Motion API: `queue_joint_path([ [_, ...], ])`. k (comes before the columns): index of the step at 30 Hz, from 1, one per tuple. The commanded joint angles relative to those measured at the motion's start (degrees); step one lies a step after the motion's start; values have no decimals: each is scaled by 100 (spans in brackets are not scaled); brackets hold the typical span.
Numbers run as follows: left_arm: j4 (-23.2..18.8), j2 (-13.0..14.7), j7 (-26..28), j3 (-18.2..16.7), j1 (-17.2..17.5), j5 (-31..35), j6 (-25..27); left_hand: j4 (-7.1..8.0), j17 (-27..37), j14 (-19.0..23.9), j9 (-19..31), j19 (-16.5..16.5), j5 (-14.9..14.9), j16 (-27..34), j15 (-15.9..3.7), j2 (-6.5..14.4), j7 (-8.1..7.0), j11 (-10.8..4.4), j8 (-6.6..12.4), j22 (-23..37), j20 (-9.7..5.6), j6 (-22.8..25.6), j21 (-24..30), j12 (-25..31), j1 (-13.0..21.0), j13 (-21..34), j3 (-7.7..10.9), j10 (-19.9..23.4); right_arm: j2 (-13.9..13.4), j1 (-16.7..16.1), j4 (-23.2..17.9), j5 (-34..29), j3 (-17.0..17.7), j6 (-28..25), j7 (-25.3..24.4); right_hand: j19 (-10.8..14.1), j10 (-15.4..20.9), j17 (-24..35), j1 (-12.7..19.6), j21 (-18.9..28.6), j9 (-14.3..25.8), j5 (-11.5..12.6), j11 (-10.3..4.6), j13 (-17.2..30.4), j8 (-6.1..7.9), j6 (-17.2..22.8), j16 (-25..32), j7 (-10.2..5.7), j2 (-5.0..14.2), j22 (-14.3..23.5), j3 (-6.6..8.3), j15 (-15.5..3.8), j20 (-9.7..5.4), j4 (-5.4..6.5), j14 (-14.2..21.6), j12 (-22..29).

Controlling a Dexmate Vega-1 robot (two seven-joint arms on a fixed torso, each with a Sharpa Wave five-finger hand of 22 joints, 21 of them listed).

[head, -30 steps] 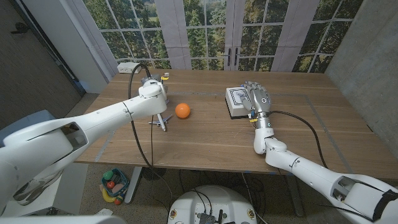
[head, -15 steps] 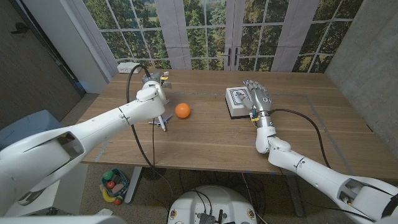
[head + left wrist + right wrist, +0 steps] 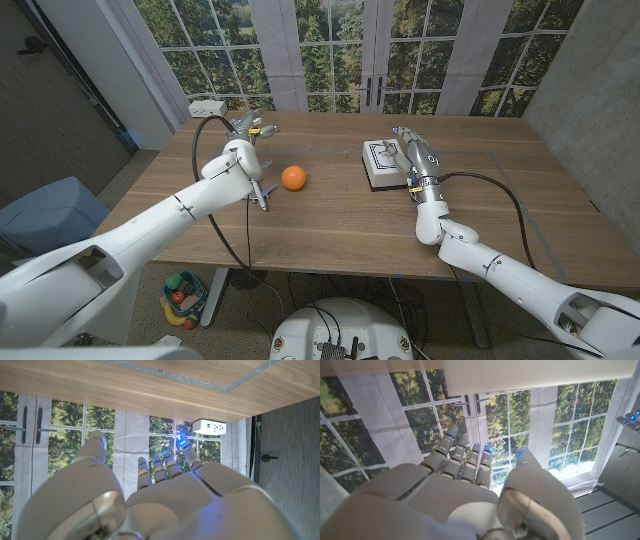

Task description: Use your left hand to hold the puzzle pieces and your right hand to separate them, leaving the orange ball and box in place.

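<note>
Both hands were empty with fingers spread: the left hand [image 3: 246, 128] raised near the worktop's [image 3: 330, 225] far left corner, the right hand [image 3: 415, 155] over the white box [image 3: 382, 163]. The grey metal puzzle pieces [image 3: 260, 194] lay joined near the left edge, beside the orange ball [image 3: 293, 178]. The left hand was rising; next, it likely needs to lower onto them.

Both white arms reach forward from the bottom corners. The left hand [image 3: 243, 128] holds nothing, its fingers [image 3: 162, 462] extended and apart. The right hand [image 3: 415, 157] likewise grips nothing, fingers [image 3: 465, 455] stretched forward.
</note>
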Motion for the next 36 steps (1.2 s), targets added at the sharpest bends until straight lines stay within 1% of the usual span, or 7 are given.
queue_joint_path([
  [1,293,80,334,-1137,1014,-1031,-3204,-22,-224,-419,-14,-294,-26,-40,15,107,-129,-149,4,2,-55,-186,-265,-5,-122,-243,-44,-381,-34,-261,-232,953,540,713,826,-19,-68,4,-190,-53,4,-14,24,-23,5,-54,-73,-36,19,10,-5,-315,-181,82,-92,-24],
  [6,487,30,282,-1328,1190,-1266,-4004,28,-309,-568,-22,-430,-48,-19,-37,171,-181,-206,7,-3,-164,-282,-435,22,-289,-376,-100,-468,-8,-368,-245,1295,716,1030,1095,-77,-224,-46,-367,-108,-16,-33,13,-93,-18,-160,-191,-151,104,-8,27,-328,-424,146,-236,-67],
  [10,563,8,192,-1427,1278,-1401,-4334,229,-331,-593,-33,-470,-31,46,-135,270,-199,-274,37,-8,-263,-271,-607,82,-727,-515,-217,-375,42,-449,-239,1450,818,1200,1210,-114,-240,-63,-487,-140,-23,-52,26,-136,-64,-352,-225,-103,187,-14,70,-364,-483,223,-252,-61],
  [17,866,-205,-82,-1671,1453,-2023,-5054,537,-363,-555,-36,-383,36,84,-259,433,-70,-349,22,-12,-513,-331,-800,91,-1335,-613,-346,-339,60,-672,-441,1802,1017,1350,1496,-157,-349,-82,-812,-180,-26,-125,6,-219,-46,-520,-298,23,298,-10,175,-404,-596,492,-327,-80],
  [22,1022,-270,-283,-1736,1511,-2263,-5390,651,-384,-497,-43,-171,79,92,-292,512,-240,-426,15,-17,-596,-402,-864,66,-1566,-634,-353,-391,91,-796,-556,2015,1148,1416,1648,-260,-442,-173,-1018,-262,-40,-162,-95,-312,-38,-637,-509,-36,315,-30,404,-524,-753,687,-617,-86],
  [28,1176,-377,-576,-1837,1586,-2674,-5768,713,-401,-479,-50,103,140,76,-340,634,101,-403,9,-27,-832,-528,-974,69,-1703,-647,-253,-373,163,-901,-574,2418,1325,1685,1903,-334,-502,-246,-1047,-319,-47,-164,-124,-355,-29,-663,-606,-60,302,-42,524,-535,-790,706,-702,-97],
  [36,1480,-541,-1098,-1872,1572,-3247,-6158,819,-403,-419,-51,251,221,86,-317,841,303,-311,30,-30,-963,-523,-1092,77,-1736,-649,-17,-340,232,-1007,-624,2767,1512,1820,2123,-345,-529,-291,-1078,-343,-50,-166,-128,-383,-20,-662,-654,-8,292,-49,591,-548,-806,721,-729,-99],
])
